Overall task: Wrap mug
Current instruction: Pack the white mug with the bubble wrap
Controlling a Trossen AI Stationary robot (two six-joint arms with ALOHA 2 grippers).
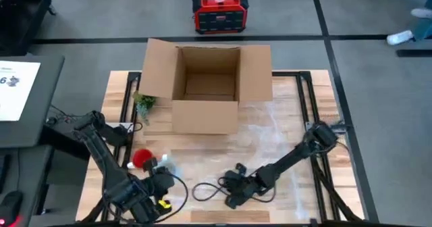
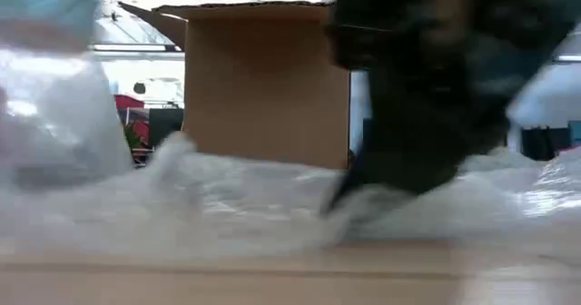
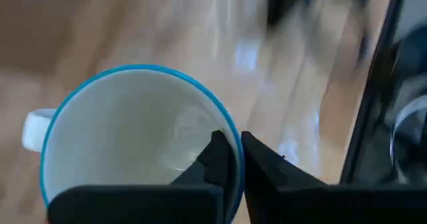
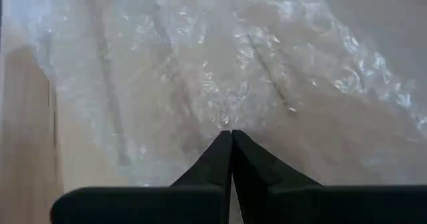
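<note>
High view: mug [image 1: 164,163] unwrapped at table's 7 o'clock, left gripper [image 1: 156,175] on it; bubble wrap [image 1: 270,129] spread flat toward 3 o'clock.

Left wrist view: fingers [image 3: 217,159] pinch blue-rimmed mug's wall.

Right wrist view: right gripper [image 4: 231,136] closed, tips pressing wrap; whether film is pinched, unclear.

Wrapping judged not started.

A white mug [image 3: 137,141] with a blue rim and white handle sits open-mouthed and empty near the desk's [image 1: 283,186] front-left corner. A clear sheet of bubble wrap [image 4: 233,77] lies crumpled and spread across the desk's front middle.
</note>
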